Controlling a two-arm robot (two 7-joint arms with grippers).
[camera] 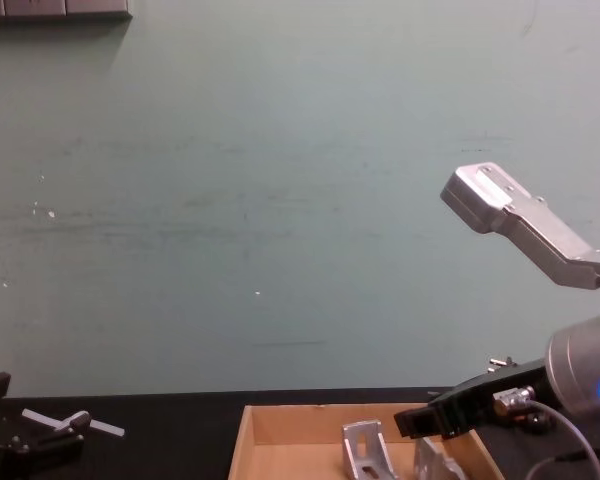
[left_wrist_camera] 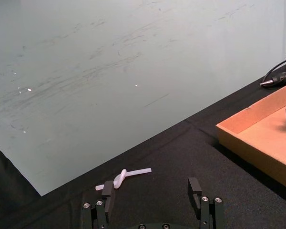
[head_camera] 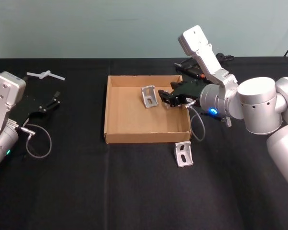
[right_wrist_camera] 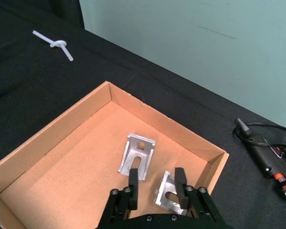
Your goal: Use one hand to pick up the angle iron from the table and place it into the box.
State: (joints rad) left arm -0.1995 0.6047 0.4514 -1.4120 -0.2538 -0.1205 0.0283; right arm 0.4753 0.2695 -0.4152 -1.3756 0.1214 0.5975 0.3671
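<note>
The right gripper hung over the box near its right wall. Its fingers were spread wider than the bracket on the box floor beneath, so the bracket looked released, not gripped. A 2nd bracket sat mid-box. A 3rd bracket lay on the table just outside the box's front right corner, probably next. The left gripper rested well left of the box, fingers apart.
</note>
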